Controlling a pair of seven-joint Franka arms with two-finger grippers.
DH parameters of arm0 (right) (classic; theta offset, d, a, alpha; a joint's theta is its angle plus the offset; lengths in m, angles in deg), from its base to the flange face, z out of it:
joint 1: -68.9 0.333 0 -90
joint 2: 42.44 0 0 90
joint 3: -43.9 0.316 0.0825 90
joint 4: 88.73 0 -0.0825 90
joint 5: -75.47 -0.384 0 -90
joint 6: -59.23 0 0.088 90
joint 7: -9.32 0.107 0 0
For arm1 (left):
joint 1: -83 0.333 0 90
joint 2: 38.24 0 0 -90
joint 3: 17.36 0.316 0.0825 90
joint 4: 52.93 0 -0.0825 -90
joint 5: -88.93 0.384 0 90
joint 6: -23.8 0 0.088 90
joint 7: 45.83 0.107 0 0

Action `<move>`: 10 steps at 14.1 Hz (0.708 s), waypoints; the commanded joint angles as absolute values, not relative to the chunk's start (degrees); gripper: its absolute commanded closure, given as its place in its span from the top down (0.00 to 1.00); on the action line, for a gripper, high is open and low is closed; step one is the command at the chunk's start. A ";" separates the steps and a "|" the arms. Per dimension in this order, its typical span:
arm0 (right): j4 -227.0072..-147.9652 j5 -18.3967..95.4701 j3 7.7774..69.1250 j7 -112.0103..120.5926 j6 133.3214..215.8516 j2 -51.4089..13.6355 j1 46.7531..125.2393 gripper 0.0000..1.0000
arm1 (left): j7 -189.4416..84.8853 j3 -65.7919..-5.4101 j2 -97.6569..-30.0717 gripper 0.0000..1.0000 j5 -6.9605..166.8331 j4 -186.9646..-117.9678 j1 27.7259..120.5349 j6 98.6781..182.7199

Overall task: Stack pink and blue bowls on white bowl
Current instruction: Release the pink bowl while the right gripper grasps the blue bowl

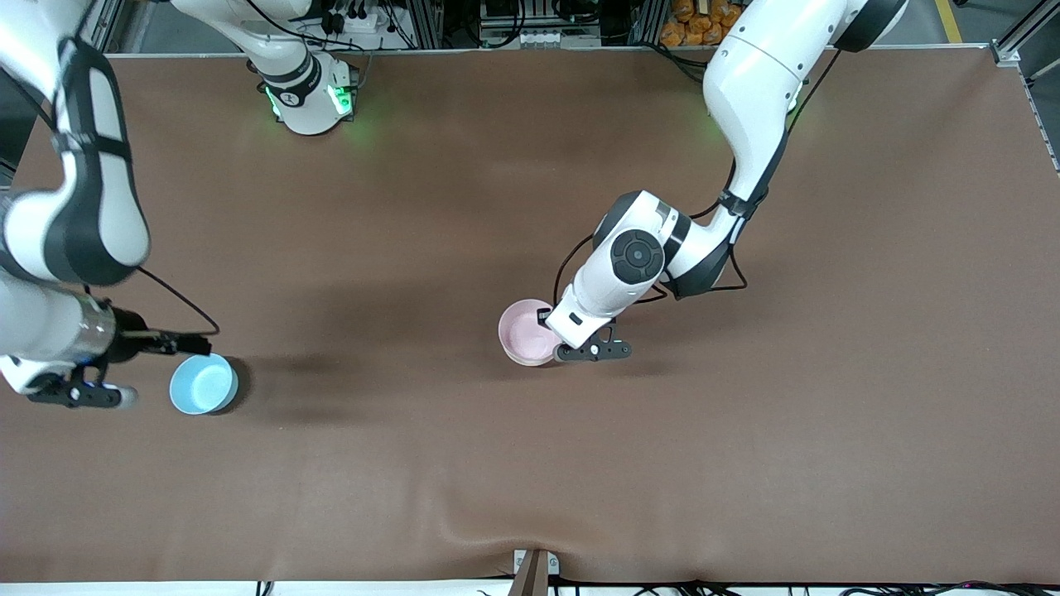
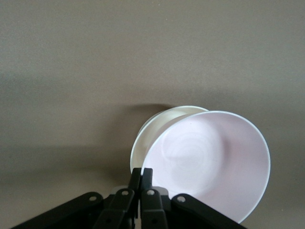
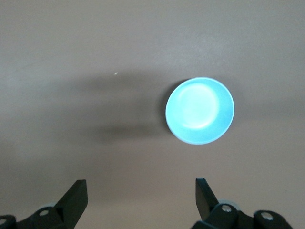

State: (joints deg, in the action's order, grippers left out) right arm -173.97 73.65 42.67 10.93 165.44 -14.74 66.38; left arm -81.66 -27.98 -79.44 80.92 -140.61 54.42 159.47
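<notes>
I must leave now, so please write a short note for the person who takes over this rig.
Left gripper: jaws shut on the pink bowl's rim, holding it over the white bowl at mid-table.
Right gripper: jaws open, holding nothing, beside the blue bowl at the right arm's end.
Done: pink bowl gripped and brought to the white one.
Left: release pink, then stack blue on top.

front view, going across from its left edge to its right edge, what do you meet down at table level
right gripper → blue bowl → pink bowl → left gripper, shut on the pink bowl's rim
</notes>
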 commanded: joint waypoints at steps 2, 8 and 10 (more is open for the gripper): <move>-172.75 83.94 42.93 10.55 167.76 -10.28 64.77 1.00 | -81.34 -27.30 -81.48 0.00 80.49 -139.50 53.74 161.00; -173.45 90.68 43.11 9.24 176.89 -5.36 60.47 1.00 | -81.95 -27.38 -82.37 1.00 80.23 -139.33 54.09 161.70; -174.50 85.87 43.11 6.44 181.99 -3.78 57.84 1.00 | -81.95 -27.30 -81.58 1.00 80.31 -139.15 54.26 161.70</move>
State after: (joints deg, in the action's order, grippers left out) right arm -174.11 89.11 42.29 9.42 178.36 -5.05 60.69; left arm -81.64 -27.79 -81.99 80.92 -140.09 54.53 161.53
